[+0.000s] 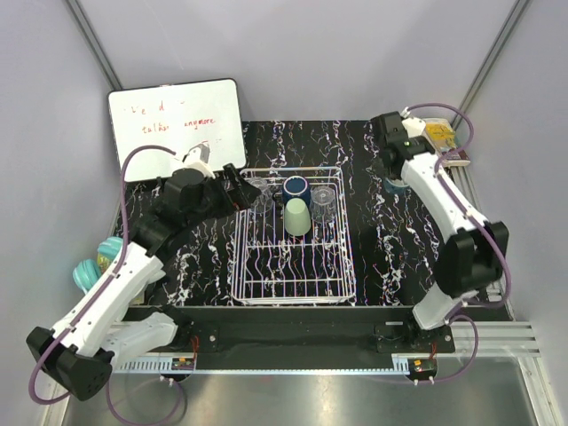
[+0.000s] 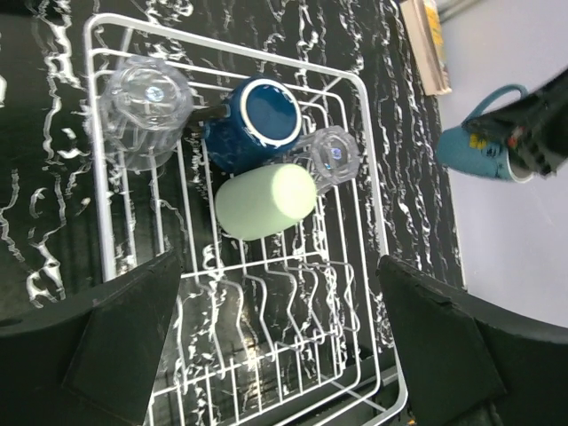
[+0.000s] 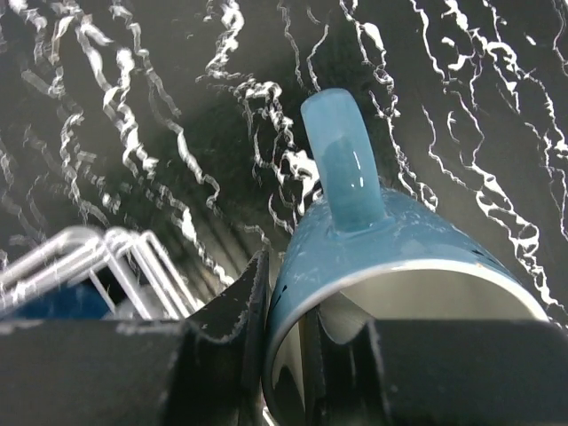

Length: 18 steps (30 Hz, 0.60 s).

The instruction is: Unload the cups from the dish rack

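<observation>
The white wire dish rack [image 1: 293, 286] stands mid-table. At its far end are a dark navy mug [image 1: 296, 187], a pale green tumbler [image 1: 297, 216] and two clear glasses [image 1: 325, 197] [image 1: 257, 191]. My left gripper [image 1: 240, 185] is open and empty above the rack's far left corner. In its wrist view the rack [image 2: 373, 222] holds the glass [image 2: 146, 111], navy mug [image 2: 257, 120], tumbler [image 2: 264, 202] and second glass [image 2: 333, 155]. My right gripper [image 1: 397, 175] is shut on the wall of the light blue mug [image 3: 399, 257], right of the rack, well above the mat. The mug also shows in the left wrist view [image 2: 479, 155].
A whiteboard [image 1: 177, 115] lies at the far left. Turquoise ribbed round things [image 1: 93, 266] sit at the left edge. A book with a yellow item [image 1: 441, 138] lies at the far right. The rack's corner [image 3: 89, 253] is close left of the held mug.
</observation>
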Available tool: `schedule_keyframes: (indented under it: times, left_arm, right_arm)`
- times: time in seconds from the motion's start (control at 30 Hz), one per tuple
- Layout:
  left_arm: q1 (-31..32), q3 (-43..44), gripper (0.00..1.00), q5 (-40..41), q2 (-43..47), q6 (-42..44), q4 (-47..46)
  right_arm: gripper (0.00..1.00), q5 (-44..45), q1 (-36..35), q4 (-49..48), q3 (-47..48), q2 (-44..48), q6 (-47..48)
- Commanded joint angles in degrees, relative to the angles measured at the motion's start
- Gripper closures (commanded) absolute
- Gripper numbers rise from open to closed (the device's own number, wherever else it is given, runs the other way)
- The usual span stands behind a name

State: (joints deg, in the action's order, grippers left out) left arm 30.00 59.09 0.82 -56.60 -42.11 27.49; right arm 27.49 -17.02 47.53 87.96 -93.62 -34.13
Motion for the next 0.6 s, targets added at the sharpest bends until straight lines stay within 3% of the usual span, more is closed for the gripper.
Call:
schedule_keyframes:
  times: [0.0,0.17,0.57]
  left_arm:
    - [0.15,-1.43,0.03,3.40,2.10,1.68,2.92]
    - [0.15,-3.45,0.03,3.66,3.95,2.21,3.63]
    - [0.15,-5.39,0.03,3.31,0.79,2.47,3.72]
  right_arm:
    - [1.00,-3.75,3.82,2.82,15.37,-7.08,-1.12]
    - [1.00,-9.02,8.14,9.69,27.95,-20.09,0.38]
    - [1.00,-12.98,9.02,6.97,29.37,-28.98,1.70]
